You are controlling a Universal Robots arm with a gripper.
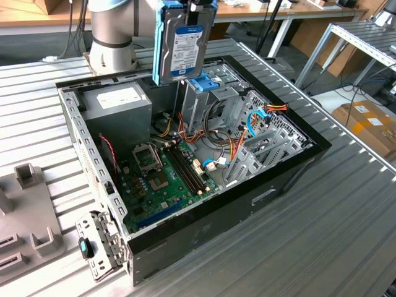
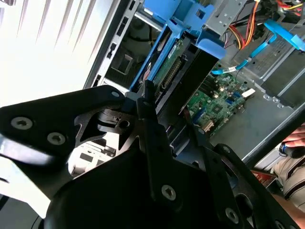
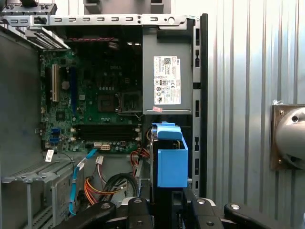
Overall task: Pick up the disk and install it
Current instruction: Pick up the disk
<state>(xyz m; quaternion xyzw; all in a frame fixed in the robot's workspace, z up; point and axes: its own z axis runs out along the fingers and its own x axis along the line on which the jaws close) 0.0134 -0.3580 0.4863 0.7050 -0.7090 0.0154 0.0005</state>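
My gripper [image 1: 193,6] hangs high, pointing straight down. My fingers [image 2: 150,124] are clamped on the top edge of the disk [image 1: 180,48], which hangs upright under me. My arm [image 1: 112,28] rises as a grey column on the exterior view's left of the gripper.

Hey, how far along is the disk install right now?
Done: the pickup. The gripper is shut on the disk, which it holds upright. In hand: the disk hangs over the open computer case, its lower end just above the drive cage. Left: the disk is not yet seated in the cage.
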